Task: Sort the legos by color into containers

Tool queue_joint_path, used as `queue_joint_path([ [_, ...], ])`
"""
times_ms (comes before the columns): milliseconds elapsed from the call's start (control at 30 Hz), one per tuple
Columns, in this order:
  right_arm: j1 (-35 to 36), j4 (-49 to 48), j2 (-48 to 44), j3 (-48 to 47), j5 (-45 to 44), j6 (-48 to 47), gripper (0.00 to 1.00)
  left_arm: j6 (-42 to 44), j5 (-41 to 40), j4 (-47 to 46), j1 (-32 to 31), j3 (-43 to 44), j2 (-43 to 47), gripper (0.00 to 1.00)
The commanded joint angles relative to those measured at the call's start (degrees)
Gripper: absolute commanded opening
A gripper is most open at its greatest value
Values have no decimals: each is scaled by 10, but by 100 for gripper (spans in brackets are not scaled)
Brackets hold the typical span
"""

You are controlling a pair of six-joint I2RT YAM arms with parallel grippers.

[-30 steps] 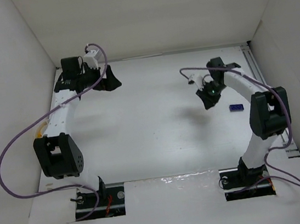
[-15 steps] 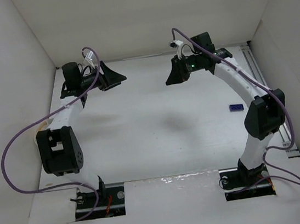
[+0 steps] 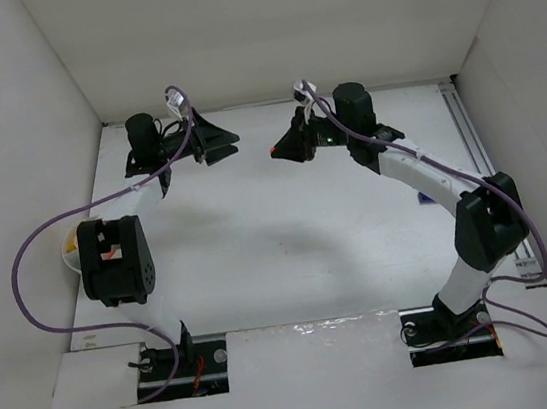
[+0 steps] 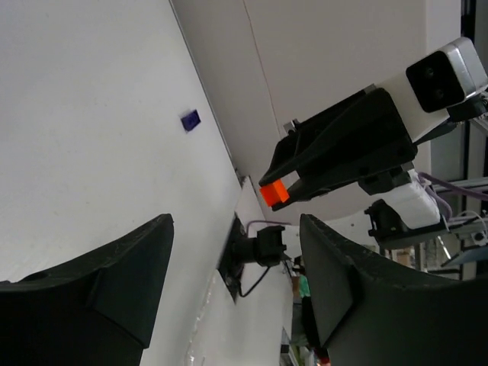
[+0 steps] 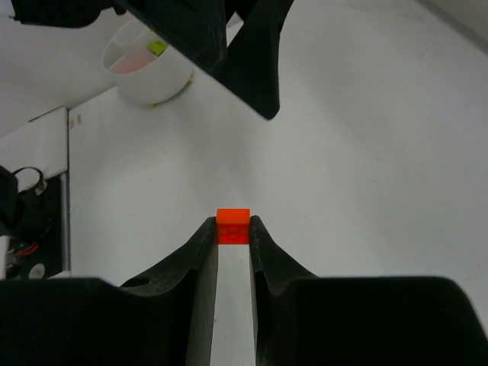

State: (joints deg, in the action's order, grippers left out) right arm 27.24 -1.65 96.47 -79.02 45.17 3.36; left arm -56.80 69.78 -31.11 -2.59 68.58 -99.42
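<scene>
1. Top external: at far centre, left gripper (image 3: 217, 143) and right gripper (image 3: 284, 150) tip to tip, near but apart. Pinched at the right tips, a small orange-red plastic brick (image 3: 275, 151), raised off the white table (image 3: 260, 257). At near left, half hidden behind the left arm, a round whitish translucent cup (image 3: 66, 254). At right, probably a small purple-blue plastic brick (image 3: 422, 201), mostly covered by the right arm.
2. Left wrist: left gripper (image 4: 236, 229) standing well open, holding nothing. Beyond the gap, right gripper (image 4: 286, 185) presenting the orange-red plastic brick (image 4: 274, 192). Purple-blue plastic brick (image 4: 190, 120) flat on the table, well apart.
3. Right wrist: right gripper (image 5: 233, 232) closed tight on the orange-red plastic brick (image 5: 233, 226). Ahead, the left gripper's fingers (image 5: 255, 69), and past them the cup (image 5: 152, 88) with a yellow-green brick (image 5: 157, 47) inside.
4. Judged a hand-over from right to left, given the cup on the left side. Next: bring the open left jaws round the brick and close squarely, then release on the right. Tiny brick, so easily dropped.
</scene>
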Motion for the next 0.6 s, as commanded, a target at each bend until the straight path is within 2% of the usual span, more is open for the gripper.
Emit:
queue_joint_path([
  [0, 10, -159, -15, 19, -33, 6, 4, -57, 54, -45, -14, 6, -1, 62],
  [200, 35, -237, -20, 39, -46, 6, 4, -85, 127, -61, -24, 23, -23, 58],
  [567, 69, -243, -25, 65, -23, -64, 4, -97, 194, -61, -36, 36, -33, 57],
])
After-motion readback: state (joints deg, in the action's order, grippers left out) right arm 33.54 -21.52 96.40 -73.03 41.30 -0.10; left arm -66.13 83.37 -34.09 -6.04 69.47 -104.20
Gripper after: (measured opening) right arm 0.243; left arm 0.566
